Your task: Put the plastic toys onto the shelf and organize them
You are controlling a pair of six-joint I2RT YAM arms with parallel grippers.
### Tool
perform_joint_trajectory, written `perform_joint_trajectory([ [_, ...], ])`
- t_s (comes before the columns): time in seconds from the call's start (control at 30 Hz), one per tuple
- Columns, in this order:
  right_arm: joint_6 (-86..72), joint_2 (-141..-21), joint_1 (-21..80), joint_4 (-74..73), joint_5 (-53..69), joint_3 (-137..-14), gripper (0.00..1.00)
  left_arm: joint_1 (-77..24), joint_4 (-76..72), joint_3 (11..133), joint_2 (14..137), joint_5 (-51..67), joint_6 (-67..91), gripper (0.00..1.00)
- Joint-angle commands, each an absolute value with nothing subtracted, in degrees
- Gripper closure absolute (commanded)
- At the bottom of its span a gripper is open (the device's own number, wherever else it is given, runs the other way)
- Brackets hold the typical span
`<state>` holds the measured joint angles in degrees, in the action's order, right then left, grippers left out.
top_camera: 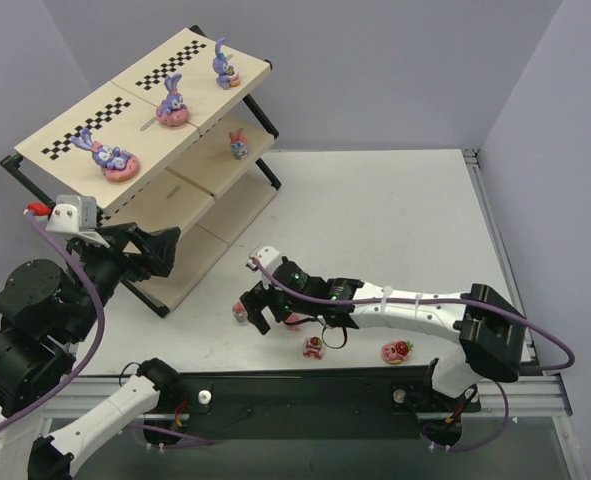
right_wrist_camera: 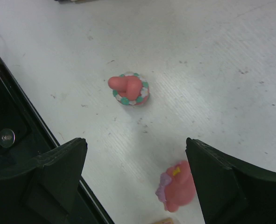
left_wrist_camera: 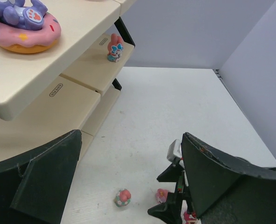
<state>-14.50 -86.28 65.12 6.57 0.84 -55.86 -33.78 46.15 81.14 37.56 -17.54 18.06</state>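
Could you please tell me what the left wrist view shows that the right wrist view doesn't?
Only left wrist: the shelf, a purple donut bunny on its top board, a pink figure one tier down. Only right wrist: the black base rail. Both: the ringed pink toy on the white table.

a robotics lab test cell: a white surface boxed in by plain lilac-grey walls, metal rails along its edges, a left arm and right arm bolted by a black base plate, purple cables looping off, checker strips on the shelf.
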Motion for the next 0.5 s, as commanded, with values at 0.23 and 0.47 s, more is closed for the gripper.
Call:
perform_joint_trajectory([
  [0.23, -14.5, -100.6, 68.6, 16.9, 2.2, -60.1, 0.06, -33.8, 45.8, 83.2, 38.0, -16.6, 18.3, 0.03],
  [0.47, -13.9, -104.8, 67.7, 19.2, 1.1, -62.0, 0.07, -33.8, 46.4, 84.0, 37.9, -16.5, 16.3, 0.03],
])
